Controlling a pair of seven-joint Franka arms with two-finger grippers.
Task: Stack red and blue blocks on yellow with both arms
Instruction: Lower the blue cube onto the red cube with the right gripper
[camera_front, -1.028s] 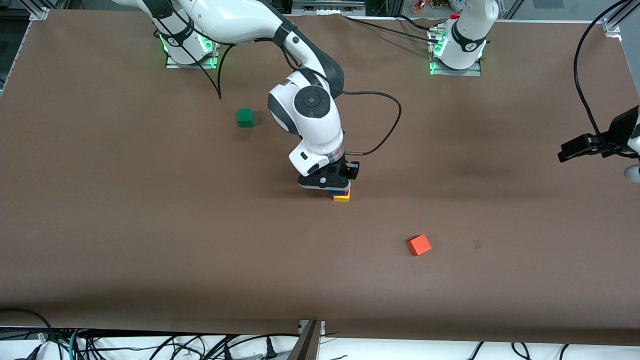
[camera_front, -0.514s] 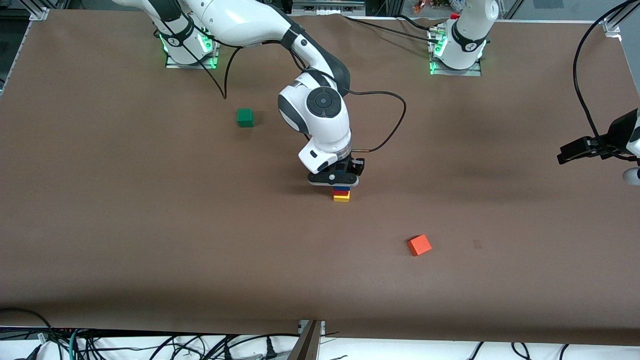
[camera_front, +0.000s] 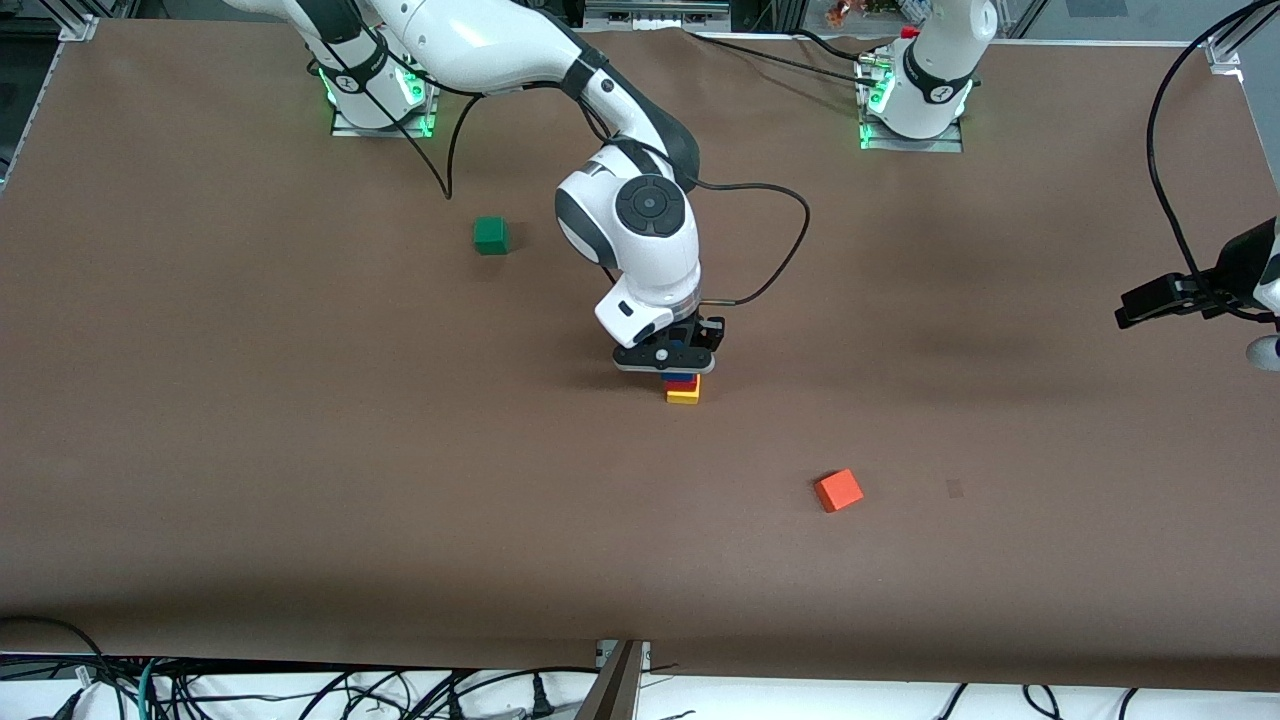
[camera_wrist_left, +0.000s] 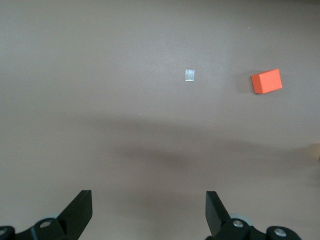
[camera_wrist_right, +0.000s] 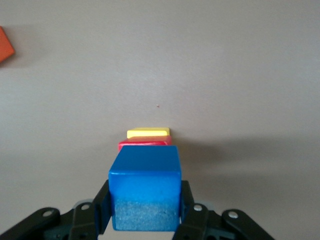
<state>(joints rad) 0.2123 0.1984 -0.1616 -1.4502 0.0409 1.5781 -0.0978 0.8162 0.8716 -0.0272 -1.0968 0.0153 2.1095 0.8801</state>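
Our right gripper (camera_front: 682, 366) crowded the stack, fingers flanking the blue block (camera_wrist_right: 145, 192) above red (camera_wrist_right: 142, 145) and yellow (camera_front: 683, 395). We found bare table (camera_front: 300, 450) all around it; the orange cube (camera_front: 838, 490) and green cube (camera_front: 490, 235) sat well apart.

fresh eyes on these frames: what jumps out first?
The three-cube stack mid-table: blue block on red block on yellow cube, with the right gripper shut on the blue block at the top. Then the stray orange cube, nearer the front camera, and the green cube, farther. The left gripper waits open over bare table.
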